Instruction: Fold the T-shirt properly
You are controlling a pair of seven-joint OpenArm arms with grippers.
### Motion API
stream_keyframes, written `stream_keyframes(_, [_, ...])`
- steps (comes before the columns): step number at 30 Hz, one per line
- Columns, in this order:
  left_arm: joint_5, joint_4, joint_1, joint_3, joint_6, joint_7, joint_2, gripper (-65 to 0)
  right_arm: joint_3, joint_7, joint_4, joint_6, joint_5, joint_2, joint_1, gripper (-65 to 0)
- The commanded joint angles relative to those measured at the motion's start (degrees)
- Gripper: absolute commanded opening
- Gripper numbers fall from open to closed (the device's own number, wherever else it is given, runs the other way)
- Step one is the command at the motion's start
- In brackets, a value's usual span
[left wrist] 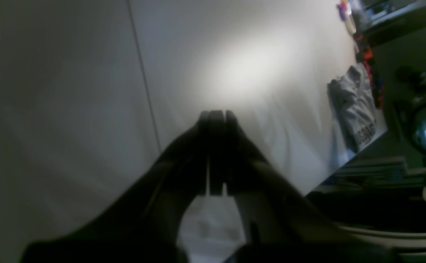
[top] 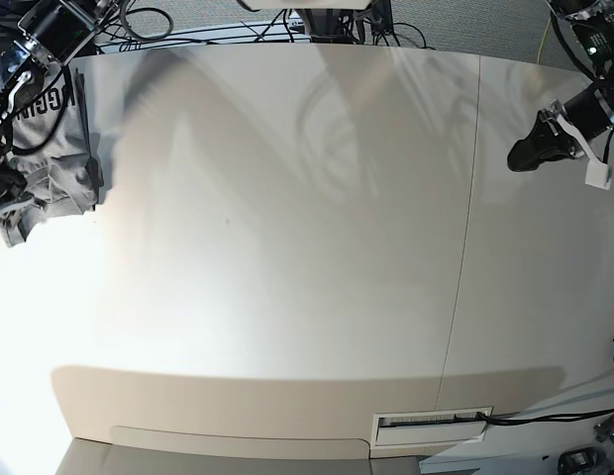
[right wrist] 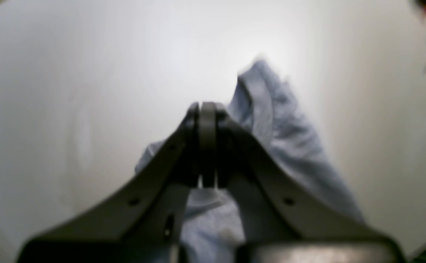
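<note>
The heather-grey T-shirt (top: 51, 158) lies bunched at the table's far left back corner, with black lettering showing near its top. In the left wrist view the T-shirt (left wrist: 357, 106) sits far off at the table edge. My right gripper (right wrist: 207, 107) is shut, moving well above the crumpled T-shirt (right wrist: 286, 138); nothing shows between its fingers. In the base view this right gripper (top: 4, 190) is at the shirt's left edge. My left gripper (left wrist: 216, 115) is shut and empty over bare white table, at the far right in the base view (top: 517, 156).
A thin seam (top: 465, 247) runs front to back across the white table (top: 287, 247). A white label plate (top: 431, 423) sits at the front edge. Cables (top: 188, 25) lie behind the back edge. Red and blue clutter (left wrist: 368, 58) stands beyond the shirt.
</note>
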Motion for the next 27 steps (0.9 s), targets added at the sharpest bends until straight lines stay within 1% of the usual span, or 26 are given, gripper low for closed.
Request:
stream_keyframes(1, [-1.6,0.9,-0.3,-0.5,-0.1,-0.8,-2.0,-65.0,0.5,0.2,3.1,0.2,0.3,1.0,-1.0,-65.0])
stream_keyframes(5, [-1.6,0.9,0.7,-3.4,-0.1,-0.8,-3.4,-65.0,0.5,-1.0,12.4,0.4,0.3,1.0,-9.7,-65.0])
stream_keyframes(8, [-1.6,0.9,5.2,-6.0,-0.1,-0.8,-4.0,-65.0,0.5,-1.5,16.8,0.5,2.3,-0.2,-19.0,-65.0])
stream_keyframes(10, [-1.6,0.9,9.6,-6.6,-0.1,-0.8,-4.1,-65.0,0.5,-1.9,18.3,1.8,5.1,-2.0,-25.1,-65.0])
stream_keyframes(13, [-1.6,0.9,18.3,-6.6,-0.1,-0.8,-4.1,-65.0,0.5,-3.2,18.5,3.7,10.5,-4.9,-33.6,-65.0])
stream_keyframes(16, [-1.6,0.9,26.4,-6.6,-0.1,-0.8,-4.4,-65.0,0.0,-5.2,18.5,4.7,16.2,-7.3,-42.2,-65.0])
stream_keyframes(17, [-1.6,0.9,29.0,-6.6,-0.1,-0.8,-4.6,-65.0,-0.4,-5.3,18.5,5.6,17.1,-7.4,-45.4,-65.0])
stream_keyframes(18, [-1.6,0.9,31.4,-6.6,-0.1,-0.8,-5.0,-65.0,-1.0,-5.1,18.5,5.8,17.3,-7.4,-48.5,-65.0])
stream_keyframes(21, [-1.6,0.9,38.3,-6.6,-0.1,-0.8,-6.5,-65.0,-3.1,-4.2,17.9,5.7,17.3,-7.3,-56.2,-65.0])
stream_keyframes(22, [-1.6,0.9,40.5,-6.5,-0.1,-0.8,-7.0,-65.0,-4.3,-3.9,17.3,5.7,17.3,-6.9,-58.5,-65.0])
stream_keyframes(25, [-1.6,0.9,46.6,-5.2,-0.1,-0.8,-8.8,-65.0,-8.8,-1.9,13.5,5.7,17.0,-4.0,-63.9,-65.0])
stream_keyframes(27, [-1.6,0.8,50.4,-3.0,-0.1,-0.8,-10.0,-65.0,-12.4,-0.8,8.7,5.7,16.5,-1.9,-65.4,-65.0])
